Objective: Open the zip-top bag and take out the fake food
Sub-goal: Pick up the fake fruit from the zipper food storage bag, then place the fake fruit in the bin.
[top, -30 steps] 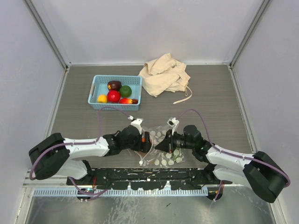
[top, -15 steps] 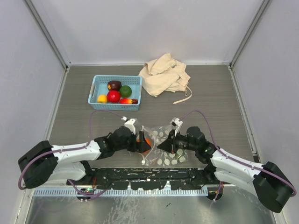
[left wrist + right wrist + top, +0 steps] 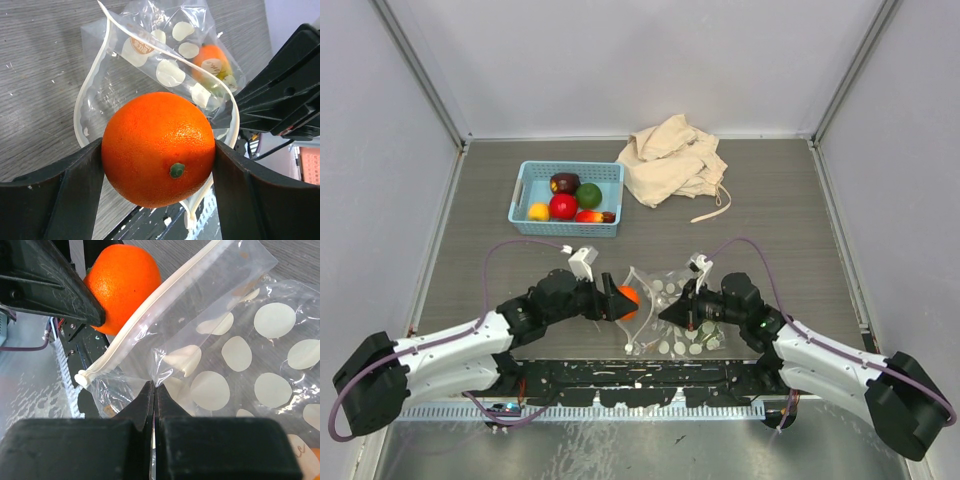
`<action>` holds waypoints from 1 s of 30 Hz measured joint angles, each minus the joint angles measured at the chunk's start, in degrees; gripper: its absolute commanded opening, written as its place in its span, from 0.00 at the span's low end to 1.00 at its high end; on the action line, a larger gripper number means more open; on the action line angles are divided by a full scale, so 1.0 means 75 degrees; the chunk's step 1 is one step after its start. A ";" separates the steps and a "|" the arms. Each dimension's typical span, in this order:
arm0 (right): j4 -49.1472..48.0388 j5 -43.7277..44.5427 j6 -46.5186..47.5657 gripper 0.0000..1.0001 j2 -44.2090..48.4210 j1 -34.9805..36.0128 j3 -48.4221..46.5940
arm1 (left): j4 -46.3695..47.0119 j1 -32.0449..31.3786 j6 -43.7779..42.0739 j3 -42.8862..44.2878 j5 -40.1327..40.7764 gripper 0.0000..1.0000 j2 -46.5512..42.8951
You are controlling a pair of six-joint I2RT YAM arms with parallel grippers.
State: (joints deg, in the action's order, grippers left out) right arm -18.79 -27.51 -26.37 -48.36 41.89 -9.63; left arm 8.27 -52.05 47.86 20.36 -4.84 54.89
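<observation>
The clear zip-top bag (image 3: 672,312) with white dots lies near the table's front edge, its white zip mouth (image 3: 231,107) gaping toward the left. My left gripper (image 3: 623,298) is shut on an orange fake fruit (image 3: 158,148), held just outside the bag's mouth. Another small orange piece (image 3: 212,60) of fake food stays inside the bag. My right gripper (image 3: 154,386) is shut, pinching a fold of the bag's film (image 3: 165,371) just behind the zip strip (image 3: 150,312). In the right wrist view the orange (image 3: 124,285) shows beyond the strip.
A light blue basket (image 3: 533,176) at the back left holds several plastic fruits. A beige cloth drawstring bag (image 3: 672,160) lies crumpled at the back centre. The metal rail (image 3: 640,378) with the arm bases runs along the front edge.
My left gripper has risen, still holding the orange at the bag's mouth. The right gripper has kept its pinch on the bag, shifting slightly.
</observation>
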 measured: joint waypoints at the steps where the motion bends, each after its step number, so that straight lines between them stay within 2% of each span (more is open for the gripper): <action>1: 0.0006 0.0000 0.0006 0.01 0.0041 0.0000 0.0003 | 0.0000 0.0041 0.0026 0.0000 -0.0020 0.37 -0.0038; 16: 0.0000 0.0055 0.0044 0.01 0.0201 0.0000 0.0052 | -0.0227 0.0344 0.0111 -0.0006 -0.0391 0.36 -0.0796; 30: 0.0000 0.0058 0.0044 0.01 0.0201 0.0000 0.0128 | -0.0901 0.1475 -0.0073 0.0015 -0.0912 0.35 -0.1268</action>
State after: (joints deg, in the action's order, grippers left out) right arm -18.79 -27.07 -26.04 -46.85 41.89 -8.67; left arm 1.52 -40.99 47.31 20.47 -11.68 45.39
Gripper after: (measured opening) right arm 0.034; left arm 0.762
